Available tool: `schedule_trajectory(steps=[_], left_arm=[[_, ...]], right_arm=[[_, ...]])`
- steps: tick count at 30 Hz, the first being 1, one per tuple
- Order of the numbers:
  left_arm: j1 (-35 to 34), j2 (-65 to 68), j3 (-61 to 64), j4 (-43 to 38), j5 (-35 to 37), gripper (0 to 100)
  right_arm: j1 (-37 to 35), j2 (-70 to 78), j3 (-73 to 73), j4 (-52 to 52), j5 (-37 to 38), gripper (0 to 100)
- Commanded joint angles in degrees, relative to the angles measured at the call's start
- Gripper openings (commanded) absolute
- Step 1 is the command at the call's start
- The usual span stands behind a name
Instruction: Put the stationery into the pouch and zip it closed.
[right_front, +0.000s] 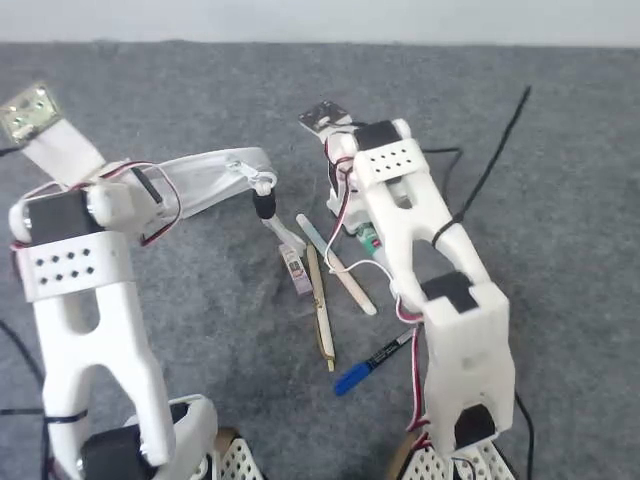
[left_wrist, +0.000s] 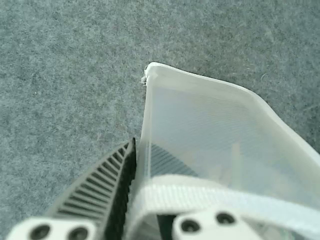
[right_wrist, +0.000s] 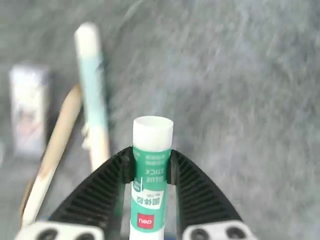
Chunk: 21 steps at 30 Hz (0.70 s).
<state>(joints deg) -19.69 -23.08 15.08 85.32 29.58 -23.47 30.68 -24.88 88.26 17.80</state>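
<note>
While left tool (left_wrist: 142, 150) grips pouch (left_wrist: 210, 130), right tool (right_wrist: 152, 156) clamps glue stick (right_wrist: 152, 132), pens (right_front: 322, 310), box (right_front: 296, 270), marker (right_front: 375, 362) lying between.

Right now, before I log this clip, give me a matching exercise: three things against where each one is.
Things:
1. pouch
2. glue stick
3. blue marker

Places:
a. lying on the grey mat
b. clamped in the right gripper
c. held by the left gripper

Pairs: 1-c, 2-b, 3-a.
</note>
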Motion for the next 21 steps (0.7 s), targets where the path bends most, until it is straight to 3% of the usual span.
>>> schedule_trajectory(steps=[1,7,21], left_arm=[[-0.6,0.5,0.7,-1.4,0.2,1],[-0.6,0.5,0.7,-1.3,0.2,1],[-0.6,0.5,0.7,-1.5,0.2,1]], right_arm=[[-2.2,-9.3,-1.6,7.0,3.1,0.7],[-6.1,-15.4,-1.5,14.5,3.3,0.7],[-6.7,-41.0,12.3,13.6,3.6,0.7]])
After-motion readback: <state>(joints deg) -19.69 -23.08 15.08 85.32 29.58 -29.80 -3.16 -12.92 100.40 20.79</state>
